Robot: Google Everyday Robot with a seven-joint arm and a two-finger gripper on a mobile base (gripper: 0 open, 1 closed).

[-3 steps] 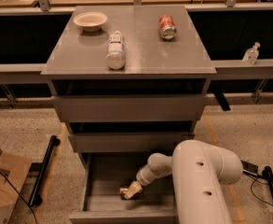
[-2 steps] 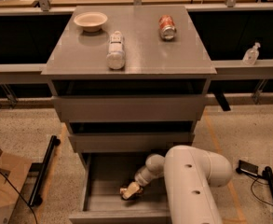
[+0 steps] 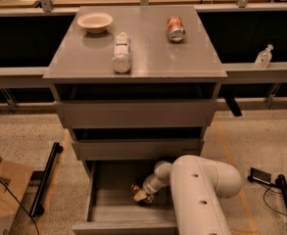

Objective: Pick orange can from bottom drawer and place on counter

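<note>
No words or numbers can be read (not even on the red-and-white metal can (image 3: pixel 175 28) or the white plastic bottle (image 3: pixel 121 53)). The gripper (image 3: pixel 142 195) is down in the wide grey bottom drawer (image 3: pixel 111 207).

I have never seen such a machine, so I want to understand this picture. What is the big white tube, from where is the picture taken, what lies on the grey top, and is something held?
The big white tube is the robot's arm. At its end sits a two-finger gripper, reaching down into the open bottom drawer, a wide grey tray. There is only one picture, looking down at the cabinet's front; where the camera is mounted cannot be told. On the smooth grey counter are a round cream bowl, a white bottle lying on its side and a red-and-white can. The gripper is at a small shiny golden-orange can; whether it holds the can cannot be seen.
</note>
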